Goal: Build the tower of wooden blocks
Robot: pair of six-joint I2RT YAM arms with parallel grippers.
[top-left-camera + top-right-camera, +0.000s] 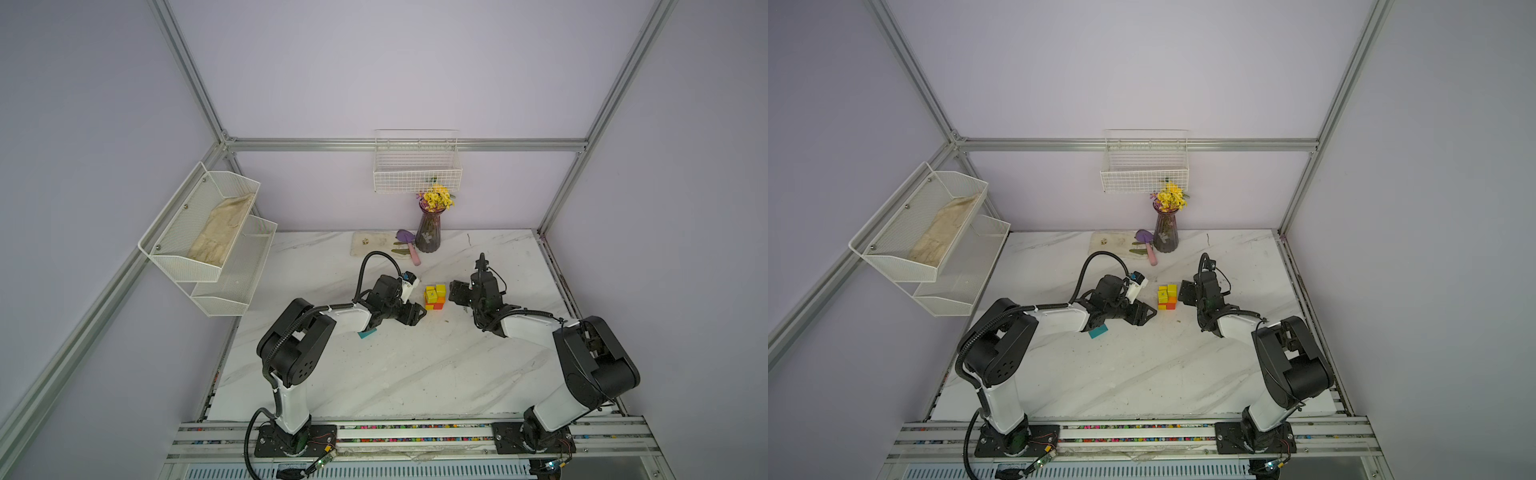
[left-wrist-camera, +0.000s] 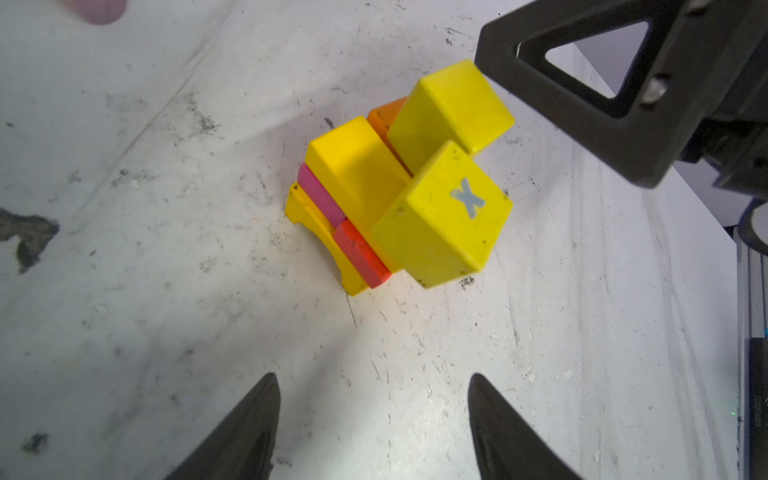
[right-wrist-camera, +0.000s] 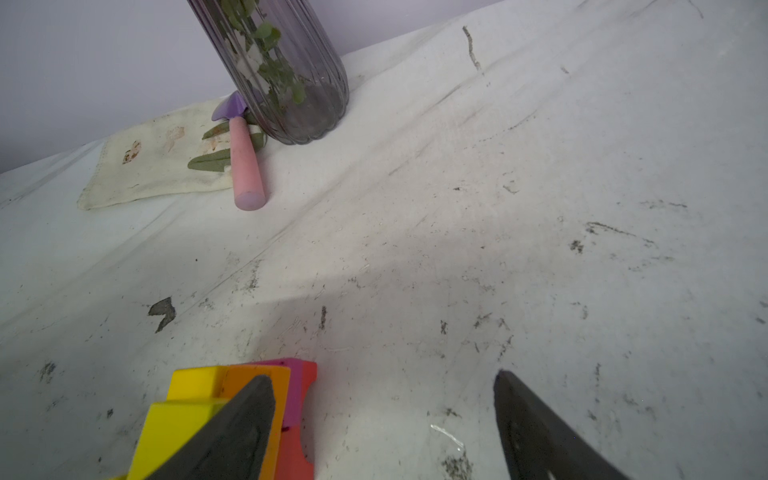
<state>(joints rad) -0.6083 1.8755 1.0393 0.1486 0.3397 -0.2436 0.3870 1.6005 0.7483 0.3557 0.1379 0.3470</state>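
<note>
In both top views the tower (image 1: 434, 297) stands mid-table, a low stack with yellow cubes on top and orange and red below, and both arms have their heads at it. The left gripper (image 1: 419, 314) sits just beside its near left corner and the right gripper (image 1: 452, 296) just beside its right face. The teal roof piece (image 1: 1098, 331) lies flat on the table (image 1: 395, 365) by the left forearm, apart from the stack, so I judge the build to be well along but not capped. I see no other loose blocks from here. From the left wrist, my jaws stand released with bare table between them and nothing held. The stack lies ahead of them: a yellow arch block (image 2: 316, 232) at the base, magenta and red bricks over it, then yellow cubes, one marked with an X (image 2: 449, 220). One jaw of the right gripper is at the edge of the far cube (image 2: 449, 108); I cannot tell if it touches. From the right wrist, those jaws are spread wide and empty, one lying along the stack's side, with the vase (image 3: 282, 62) and a pink-handled trowel (image 3: 245, 166) beyond. The top cubes look unevenly seated, so next I would square them gently. Then I would back the left arm off for the teal piece without brushing the stack.
</note>
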